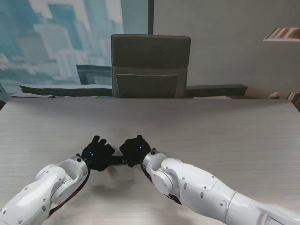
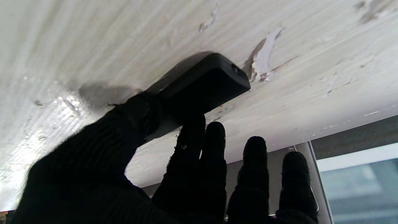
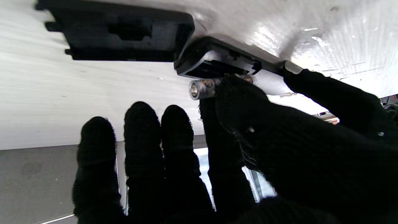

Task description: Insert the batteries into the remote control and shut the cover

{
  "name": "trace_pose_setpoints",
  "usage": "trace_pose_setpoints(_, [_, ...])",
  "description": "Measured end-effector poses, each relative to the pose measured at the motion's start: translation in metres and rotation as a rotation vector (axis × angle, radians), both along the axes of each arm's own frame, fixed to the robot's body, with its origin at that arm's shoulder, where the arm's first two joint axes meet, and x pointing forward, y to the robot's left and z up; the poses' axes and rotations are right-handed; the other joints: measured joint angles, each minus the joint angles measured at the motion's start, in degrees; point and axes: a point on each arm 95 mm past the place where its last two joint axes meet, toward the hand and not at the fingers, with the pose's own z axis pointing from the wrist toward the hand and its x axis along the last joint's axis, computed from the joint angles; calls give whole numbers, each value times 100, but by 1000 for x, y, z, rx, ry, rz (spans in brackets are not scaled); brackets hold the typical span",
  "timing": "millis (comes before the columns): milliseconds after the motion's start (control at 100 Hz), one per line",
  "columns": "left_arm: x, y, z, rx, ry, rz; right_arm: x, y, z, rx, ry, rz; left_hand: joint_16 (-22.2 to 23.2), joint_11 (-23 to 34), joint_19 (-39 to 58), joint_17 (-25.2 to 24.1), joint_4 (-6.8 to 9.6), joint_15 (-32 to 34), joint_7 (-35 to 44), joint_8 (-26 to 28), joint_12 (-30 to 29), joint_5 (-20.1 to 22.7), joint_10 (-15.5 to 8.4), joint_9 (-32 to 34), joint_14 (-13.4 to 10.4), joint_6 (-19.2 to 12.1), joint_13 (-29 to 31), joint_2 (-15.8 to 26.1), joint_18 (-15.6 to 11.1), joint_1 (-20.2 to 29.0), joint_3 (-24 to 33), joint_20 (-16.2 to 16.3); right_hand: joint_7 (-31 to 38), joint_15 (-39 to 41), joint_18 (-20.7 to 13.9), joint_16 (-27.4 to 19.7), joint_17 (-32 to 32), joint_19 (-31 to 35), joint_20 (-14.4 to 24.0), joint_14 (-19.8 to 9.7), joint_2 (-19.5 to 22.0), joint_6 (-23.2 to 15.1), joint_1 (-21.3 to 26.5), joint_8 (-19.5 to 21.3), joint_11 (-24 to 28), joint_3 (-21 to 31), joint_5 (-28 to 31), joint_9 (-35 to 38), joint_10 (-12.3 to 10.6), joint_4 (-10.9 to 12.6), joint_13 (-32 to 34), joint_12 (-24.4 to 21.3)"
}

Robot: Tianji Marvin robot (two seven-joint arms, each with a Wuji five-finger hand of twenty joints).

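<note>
Remote control [image 2: 205, 85] lies flat — long axis left-right

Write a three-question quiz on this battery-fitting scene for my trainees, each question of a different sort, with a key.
1. True or false: the battery cover is already closed on the remote control.
2. Which hand holds the battery? A. left hand B. right hand C. neither
3. Fill in: the left hand grips one end of the ____.

Key
1. False: the cover lies on the table beside the remote, whose compartment is open.
2. B: it pinches the battery at the open compartment.
3. remote control
</note>
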Motion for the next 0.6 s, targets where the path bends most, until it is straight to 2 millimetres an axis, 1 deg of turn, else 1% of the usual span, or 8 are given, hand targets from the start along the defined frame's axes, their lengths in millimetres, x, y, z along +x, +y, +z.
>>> trace_pose_setpoints(300, [0, -1, -1, -4, -5, -11, 7, 7, -2, -14, 13, -26, 0, 2, 3, 0, -4, 4, 0, -97, 61, 145, -22, 53, 0, 94, 1, -1, -1, 16, 18, -1, 1, 35, 0, 1, 37, 2, 2, 0, 3, 0, 0, 1, 44, 0, 0, 0, 0, 0, 4, 0])
trace_pose_setpoints(460, [0, -2, -1, -4, -3, -16, 12, 10, -3, -21, 18, -42, 0, 3, 67, 0, -4, 4, 0, -104, 62, 167, -22, 55, 0, 199, 1, -1, -2, 16, 78, -1, 2, 48, 0, 0, 56, 55, 17, 0, 5, 0, 0, 2, 45, 0, 0, 0, 0, 1, 6, 0])
trace_pose_setpoints(600, [1, -2, -1, -5, -1, -19, 15, 12, -4, -34, 24, -44, 0, 14, 77, 0, -3, 4, 0, -117, 63, 199, -20, 55, 0, 221, 1, -2, -3, 16, 79, -1, 37, 52, 0, 1, 58, 59, 24, 0, 6, 0, 0, 2, 45, 0, 0, 0, 0, 1, 6, 0])
